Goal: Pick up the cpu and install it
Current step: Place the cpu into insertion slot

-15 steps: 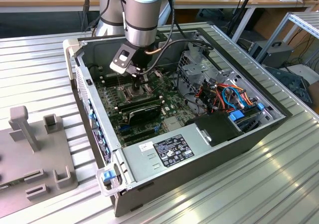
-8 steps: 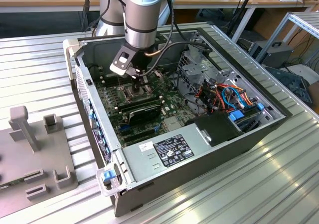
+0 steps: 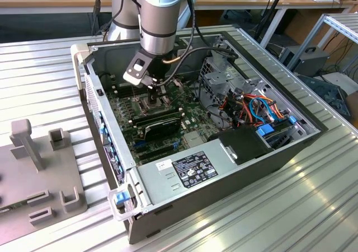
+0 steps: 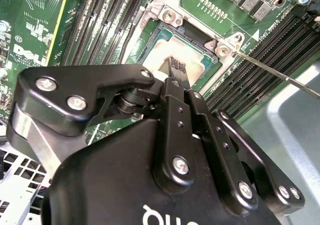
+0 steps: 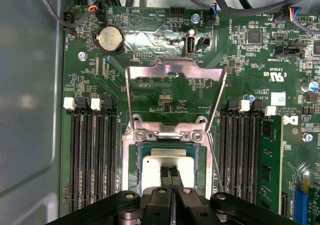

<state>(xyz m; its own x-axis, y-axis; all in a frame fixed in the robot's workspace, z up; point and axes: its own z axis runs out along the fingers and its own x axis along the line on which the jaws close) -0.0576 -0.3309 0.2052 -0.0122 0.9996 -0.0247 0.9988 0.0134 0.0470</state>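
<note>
The cpu (image 5: 154,165) is found seated flat in the socket (image 5: 165,133) on the motherboard (image 5: 165,92), beneath the gripper (image 5: 169,177), whose fingertips are closed together; light, stiff and fragile, it is judged best held by its edges.

The gripper (image 5: 169,171), its own body running out of view, covers one edge of the cpu (image 5: 156,162) in the first wrist view and most of it in the second wrist view, perhaps touching it, though I can't tell.
</note>
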